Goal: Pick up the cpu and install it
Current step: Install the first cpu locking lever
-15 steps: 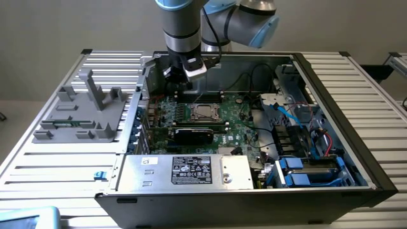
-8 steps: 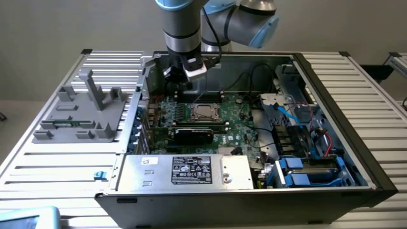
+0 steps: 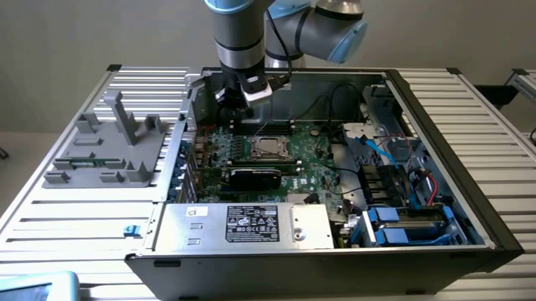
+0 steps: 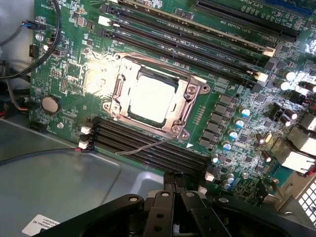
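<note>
The cpu [image 4: 150,98] is a bright, shiny square lying flat inside the socket's metal frame [image 4: 190,106] on the green motherboard. In the exterior view the cpu [image 3: 268,146] sits mid-board inside the open computer case [image 3: 435,132]. My gripper [image 3: 237,111] hangs above the board's far side, toward the exterior view's left of the socket and clear of it. In the wrist view the gripper [image 4: 173,193] has its black fingers [image 4: 162,207] pressed together, with nothing between them.
Memory slots [image 4: 148,148] run along both sides of the socket. A black card [image 3: 253,177] stands just in front of it, with the grey power supply box [image 3: 251,226] nearer. Cables and blue drive bays [image 3: 402,226] fill the exterior view's right. A grey fixture [image 3: 109,147] rests outside the case.
</note>
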Robot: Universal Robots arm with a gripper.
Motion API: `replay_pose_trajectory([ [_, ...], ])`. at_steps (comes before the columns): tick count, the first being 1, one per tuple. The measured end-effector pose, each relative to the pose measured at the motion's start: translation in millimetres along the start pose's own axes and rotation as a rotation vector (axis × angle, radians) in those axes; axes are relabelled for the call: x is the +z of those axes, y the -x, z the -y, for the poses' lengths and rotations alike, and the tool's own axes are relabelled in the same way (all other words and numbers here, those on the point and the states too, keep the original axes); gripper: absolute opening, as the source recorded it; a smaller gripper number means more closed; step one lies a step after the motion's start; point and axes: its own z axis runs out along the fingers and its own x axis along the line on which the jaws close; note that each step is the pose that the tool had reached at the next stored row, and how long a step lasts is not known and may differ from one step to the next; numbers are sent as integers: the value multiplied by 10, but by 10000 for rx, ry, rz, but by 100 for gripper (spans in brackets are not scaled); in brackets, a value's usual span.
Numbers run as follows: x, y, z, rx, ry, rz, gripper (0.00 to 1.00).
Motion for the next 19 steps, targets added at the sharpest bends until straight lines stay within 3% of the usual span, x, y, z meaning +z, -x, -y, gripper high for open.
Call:
replay_pose_trajectory([
  [2, 0, 0, 0, 12, 110, 33, 11],
  [7, 1, 0, 0, 78, 131, 17, 11],
  [19, 40, 6, -12, 1849, 400, -502, 11],
])
